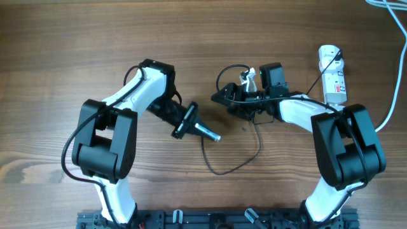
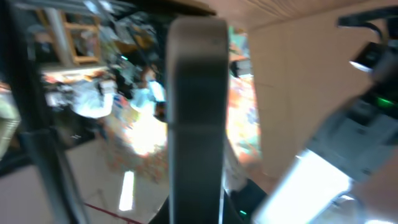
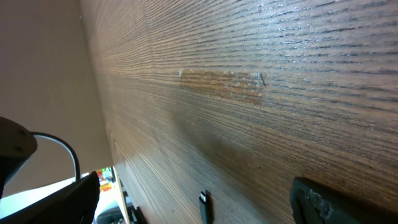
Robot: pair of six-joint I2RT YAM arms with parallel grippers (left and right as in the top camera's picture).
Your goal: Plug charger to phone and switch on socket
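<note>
Phone (image 2: 198,106) edge-on between left fingers (image 1: 188,122)

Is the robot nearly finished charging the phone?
Not yet, I think. Done: the left gripper looks to be holding the phone. In hand: the charger loops up toward the phone, with the right gripper close by; I can't tell if it is plugged in. Left: the socket sits far from both grippers, so switching it on comes last.
</note>
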